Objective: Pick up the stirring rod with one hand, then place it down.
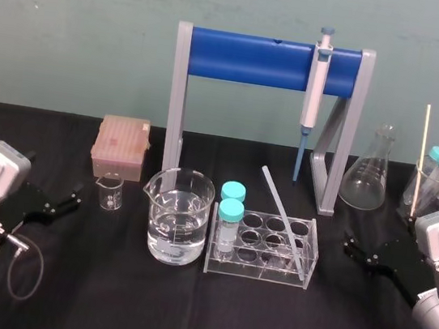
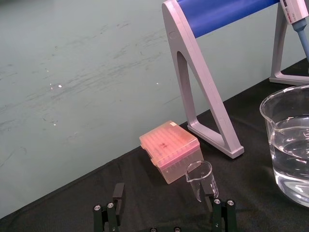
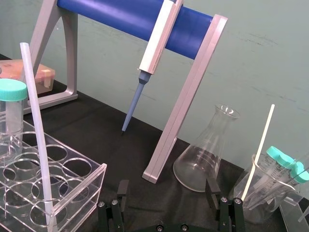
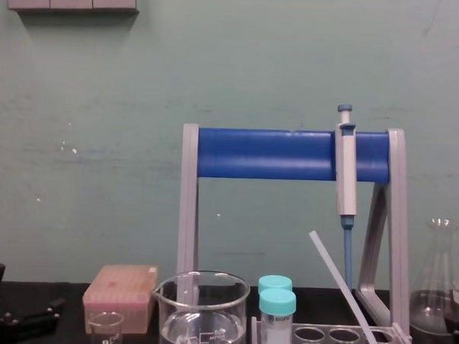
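Note:
The stirring rod (image 1: 284, 219) is a thin translucent whitish rod leaning in the clear test tube rack (image 1: 302, 276), its lower end in a right-hand hole and its top tilted back and left. The right wrist view shows the stirring rod (image 3: 36, 130) close by, and the chest view shows the stirring rod (image 4: 342, 291) slanting over the rack. My right gripper (image 1: 349, 242) hovers low to the right of the rack, open and empty, a short gap away from the rod; the right gripper (image 3: 167, 188) has both fingers spread. At the table's left side my left gripper (image 1: 74, 198) is open, near a small beaker (image 1: 109, 192).
A large beaker of water (image 1: 174, 225) and two teal-capped tubes (image 1: 230, 215) stand left of the rod. Behind is a blue-barred stand (image 1: 267, 61) with a hanging pipette (image 1: 314, 96). A flask (image 1: 368, 173), a beaker with a cream stick (image 1: 420, 160) and a pink tip box (image 1: 121, 144) are around.

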`<state>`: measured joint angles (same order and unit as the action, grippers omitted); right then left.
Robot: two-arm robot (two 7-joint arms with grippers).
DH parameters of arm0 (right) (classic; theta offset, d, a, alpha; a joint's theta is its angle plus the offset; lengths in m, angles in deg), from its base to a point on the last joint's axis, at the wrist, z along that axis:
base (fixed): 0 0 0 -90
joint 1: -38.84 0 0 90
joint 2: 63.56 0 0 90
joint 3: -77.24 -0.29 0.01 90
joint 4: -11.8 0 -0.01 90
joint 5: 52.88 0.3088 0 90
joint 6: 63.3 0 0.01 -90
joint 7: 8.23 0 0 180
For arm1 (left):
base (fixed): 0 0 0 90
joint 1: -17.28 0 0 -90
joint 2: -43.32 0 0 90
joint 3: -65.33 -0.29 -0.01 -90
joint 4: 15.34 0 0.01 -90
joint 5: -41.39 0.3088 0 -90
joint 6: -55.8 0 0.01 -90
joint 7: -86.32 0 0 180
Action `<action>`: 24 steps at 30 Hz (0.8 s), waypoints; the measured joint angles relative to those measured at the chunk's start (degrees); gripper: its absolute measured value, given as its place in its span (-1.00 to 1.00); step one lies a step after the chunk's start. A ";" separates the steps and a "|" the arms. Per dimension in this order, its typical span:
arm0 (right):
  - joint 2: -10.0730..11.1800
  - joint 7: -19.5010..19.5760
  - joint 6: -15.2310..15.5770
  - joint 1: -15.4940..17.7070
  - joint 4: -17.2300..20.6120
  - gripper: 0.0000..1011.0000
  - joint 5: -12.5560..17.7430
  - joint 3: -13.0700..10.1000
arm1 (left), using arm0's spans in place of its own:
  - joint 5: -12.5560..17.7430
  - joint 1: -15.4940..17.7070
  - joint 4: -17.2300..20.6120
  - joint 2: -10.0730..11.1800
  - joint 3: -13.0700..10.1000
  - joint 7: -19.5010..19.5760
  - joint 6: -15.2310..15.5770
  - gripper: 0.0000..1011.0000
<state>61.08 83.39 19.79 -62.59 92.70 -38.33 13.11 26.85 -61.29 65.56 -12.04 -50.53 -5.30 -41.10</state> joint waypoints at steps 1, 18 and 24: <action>0.00 0.00 0.00 0.00 0.00 0.98 0.00 0.00 | 0.00 0.00 0.00 0.00 0.00 0.00 0.00 0.98; 0.00 0.00 0.00 0.00 0.00 0.98 0.00 0.00 | 0.00 0.00 0.00 0.00 0.00 0.00 0.00 0.98; 0.00 0.00 0.00 0.00 0.00 0.98 0.00 0.00 | 0.00 0.00 0.00 0.00 0.00 0.00 0.00 0.98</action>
<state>61.08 83.39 19.79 -62.59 92.70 -38.34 13.11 26.85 -61.29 65.56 -12.04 -50.53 -5.30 -41.10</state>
